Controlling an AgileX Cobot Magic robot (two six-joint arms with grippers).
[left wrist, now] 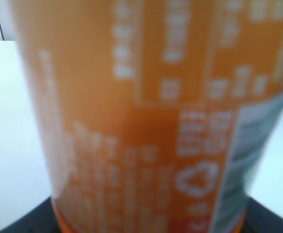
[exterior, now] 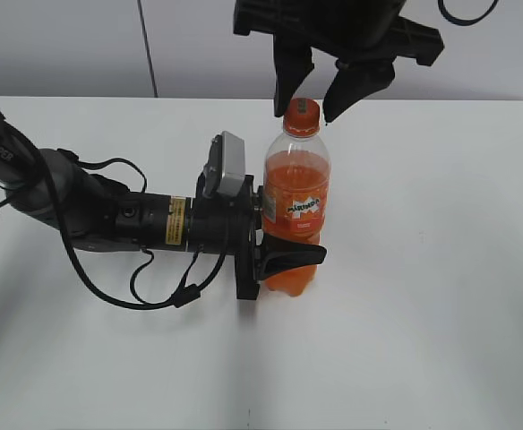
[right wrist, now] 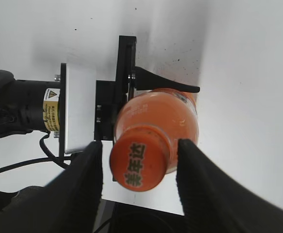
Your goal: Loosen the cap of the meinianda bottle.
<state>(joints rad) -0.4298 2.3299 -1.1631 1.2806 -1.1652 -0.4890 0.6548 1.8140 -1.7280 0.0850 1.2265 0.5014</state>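
Observation:
The meinianda bottle (exterior: pixel 297 179) stands upright on the white table, full of orange drink, with its label facing me. My left gripper (exterior: pixel 295 240) reaches in from the left and is shut on the bottle's lower body; one black finger (exterior: pixel 293 255) curves across the front. The blurred label (left wrist: pixel 146 116) fills the left wrist view. The orange cap (exterior: pixel 301 111) is on the neck. My right gripper (exterior: pixel 308 109) hangs above it, open, one finger on each side of the cap (right wrist: pixel 139 162) with a gap on both sides. Dark characters are printed on the cap's top.
My left arm (exterior: pixel 109 215) lies low across the table's left half, with black cables looping beside it. A grey camera housing (exterior: pixel 230 166) sits on its wrist close to the bottle. The white table (exterior: pixel 441 296) stretches to the right and front; a grey wall stands behind.

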